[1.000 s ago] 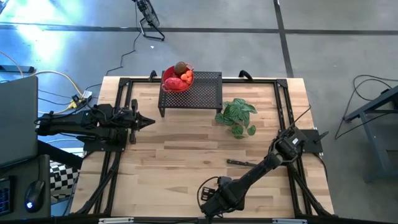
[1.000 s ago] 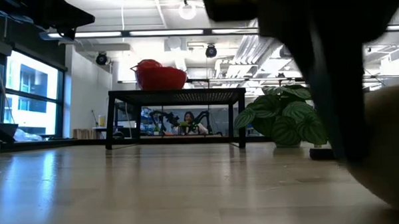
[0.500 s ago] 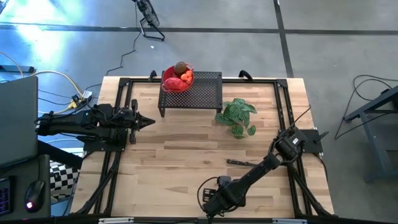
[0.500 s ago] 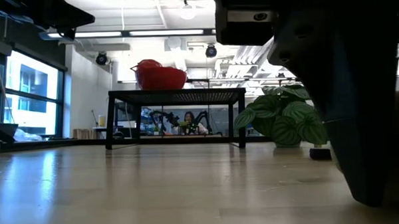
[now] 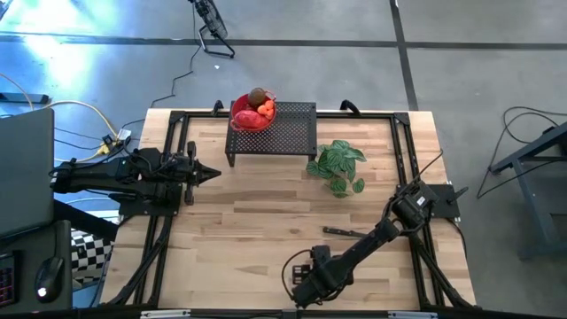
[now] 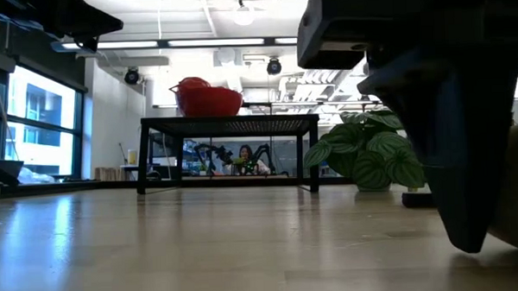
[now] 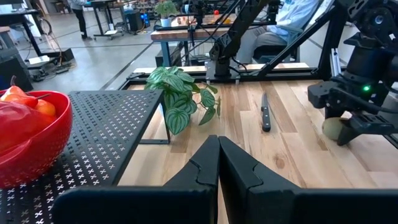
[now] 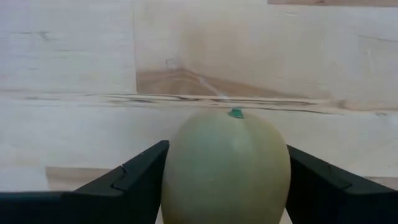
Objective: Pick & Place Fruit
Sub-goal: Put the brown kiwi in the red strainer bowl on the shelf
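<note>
An olive-green oval fruit (image 8: 227, 155) with a small green stem end lies on the wood near the table's near edge. My right gripper (image 8: 227, 183) points down over it, open, with one dark finger on each side. In the left wrist view the fruit (image 7: 333, 129) shows beneath that gripper. More fruit, a brown oval piece (image 5: 257, 96) and red and orange pieces (image 5: 250, 115), lies in a red bowl (image 5: 237, 122) on a black perforated stand (image 5: 292, 135). My left gripper (image 5: 215, 172) waits shut above the table's left side. My right gripper comes at the olive-green fruit from above, its fingers (image 8: 134, 177) close beside the fruit's two flanks. I cannot tell whether they touch it. The fruit rests on the table.
A green leafy plant (image 5: 339, 166) stands right of the stand. A black-handled knife (image 5: 344, 232) lies on the wood between the plant and my right gripper. The table's near edge is just beyond the gripper.
My right gripper has sunk a little toward the table over the green fruit and rolled about its own axis. Its fingers keep the same gap. The fruit has moved a little away from the table's near edge.
</note>
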{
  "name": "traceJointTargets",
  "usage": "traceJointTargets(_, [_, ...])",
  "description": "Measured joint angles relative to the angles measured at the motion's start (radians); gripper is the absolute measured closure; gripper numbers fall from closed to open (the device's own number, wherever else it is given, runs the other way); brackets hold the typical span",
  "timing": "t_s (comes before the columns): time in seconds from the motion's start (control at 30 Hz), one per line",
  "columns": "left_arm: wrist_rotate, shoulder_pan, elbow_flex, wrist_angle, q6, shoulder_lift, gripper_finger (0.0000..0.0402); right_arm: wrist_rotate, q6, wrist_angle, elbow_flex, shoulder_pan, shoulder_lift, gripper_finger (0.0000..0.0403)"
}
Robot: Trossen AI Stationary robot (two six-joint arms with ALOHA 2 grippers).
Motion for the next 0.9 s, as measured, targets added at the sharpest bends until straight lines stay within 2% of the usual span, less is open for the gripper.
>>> traceJointTargets(0.27, [0.0, 0.0, 0.0, 0.0, 0.0, 0.0, 0.0402, -0.009, 0.01, 0.02, 0.0, 0.0, 0.0, 0.0141])
traceJointTargets(0.5, [0.0, 0.0, 0.0, 0.0, 0.0, 0.0, 0.0402, -0.014, 0.005, 0.024, 0.0, 0.0, 0.001, 0.0168])
traceJointTargets(0.9, [0.0, 0.0, -0.001, 0.0, 0.0, 0.0, 0.0402, -0.014, -0.049, 0.032, -0.001, -0.004, -0.005, 0.0172])
